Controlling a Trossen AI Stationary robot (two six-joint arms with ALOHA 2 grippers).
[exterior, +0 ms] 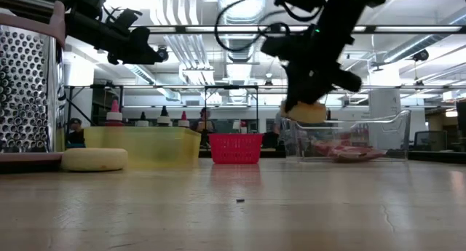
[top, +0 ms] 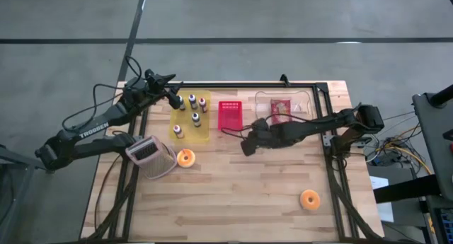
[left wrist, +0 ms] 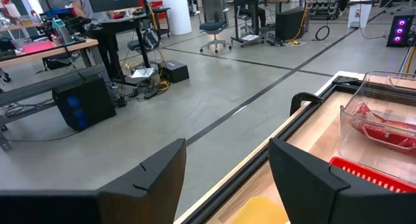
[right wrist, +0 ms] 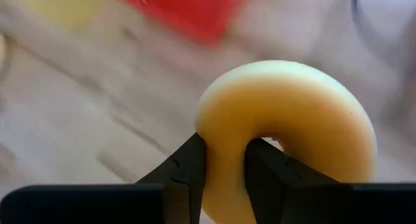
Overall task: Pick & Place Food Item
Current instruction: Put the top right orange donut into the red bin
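step: carry phase | right end effector (right wrist: 224, 169) clamped on donut (right wrist: 289, 130) rim, donut held above counter (top: 241, 194) near red basket (top: 229, 115) | left end effector (left wrist: 224, 178) parked half open, empty, counter's far-left corner | next: placement spot to be reached, then release
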